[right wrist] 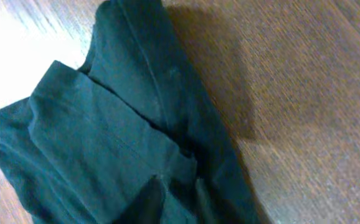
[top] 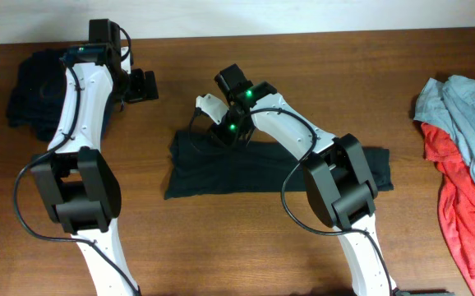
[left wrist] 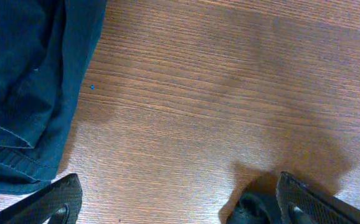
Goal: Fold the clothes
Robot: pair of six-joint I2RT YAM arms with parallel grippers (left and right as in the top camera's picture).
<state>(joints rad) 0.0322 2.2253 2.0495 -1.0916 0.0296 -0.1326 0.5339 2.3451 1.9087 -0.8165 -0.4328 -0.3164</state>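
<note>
A dark green garment (top: pixel 254 168) lies spread across the middle of the table in a long strip. My right gripper (top: pixel 223 125) is at its upper left part. In the right wrist view the jaws (right wrist: pixel 177 196) are closing on a fold of this garment (right wrist: pixel 105 124). My left gripper (top: pixel 143 85) is open and empty over bare wood at the back left. Its two fingers show wide apart in the left wrist view (left wrist: pixel 180 205). A dark blue garment (top: pixel 32 86) lies bunched just left of it, and it also shows in the left wrist view (left wrist: pixel 24 81).
A pile of unfolded clothes lies at the right edge: a light blue-grey piece (top: pixel 463 103) on top of a red one (top: pixel 468 214). The wooden table (top: pixel 246 247) shows bare wood along the front and between the garments.
</note>
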